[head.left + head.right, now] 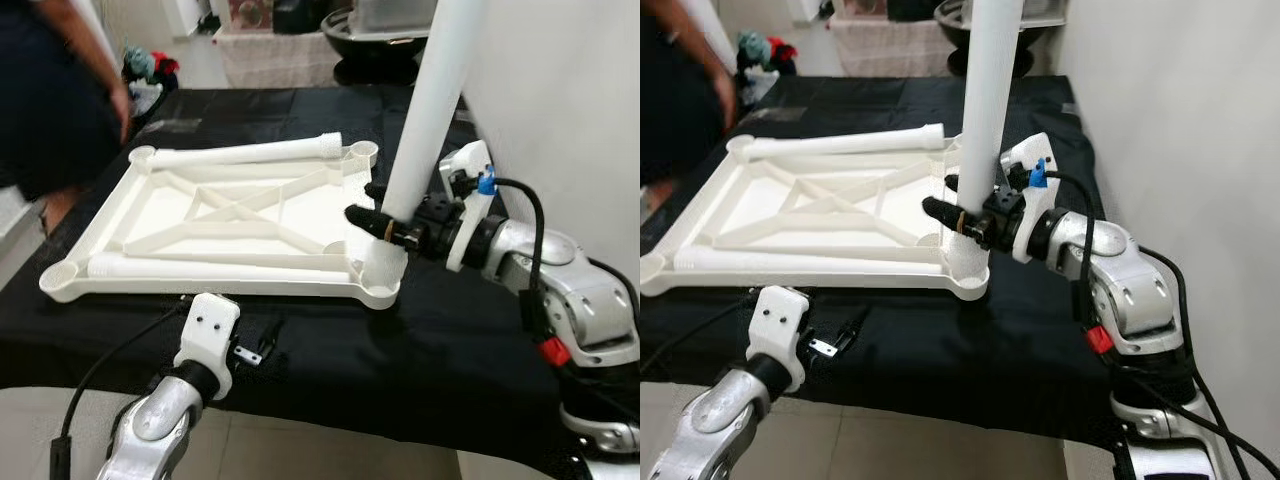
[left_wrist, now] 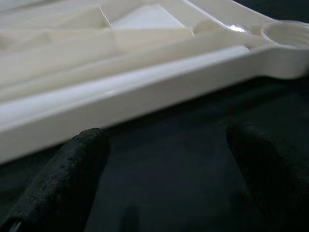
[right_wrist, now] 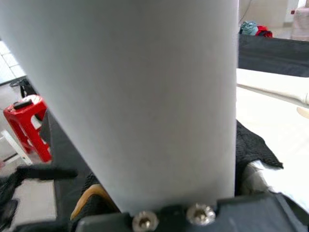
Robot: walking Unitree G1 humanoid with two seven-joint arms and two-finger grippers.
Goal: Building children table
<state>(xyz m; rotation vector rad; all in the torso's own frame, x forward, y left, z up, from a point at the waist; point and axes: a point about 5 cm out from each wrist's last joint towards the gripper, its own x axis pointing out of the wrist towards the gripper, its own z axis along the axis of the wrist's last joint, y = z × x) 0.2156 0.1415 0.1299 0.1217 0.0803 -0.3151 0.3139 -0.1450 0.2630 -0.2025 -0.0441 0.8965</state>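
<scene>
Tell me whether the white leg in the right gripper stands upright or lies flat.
Nearly upright, leaning slightly. The white leg is held above the tabletop's near-right corner socket, with the right gripper shut around it.

A person [image 1: 45, 100] stands beyond the black cloth [image 1: 450, 340]; a red stool [image 3: 26, 123] sits on the floor.

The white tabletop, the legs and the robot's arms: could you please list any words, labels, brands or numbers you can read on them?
None can be read.
The white tabletop, lying underside up on the black cloth, is plain.
The upright table leg, gripped by the right gripper, is bare white.
The left gripper, open near the tabletop's edge, carries no marking.
</scene>
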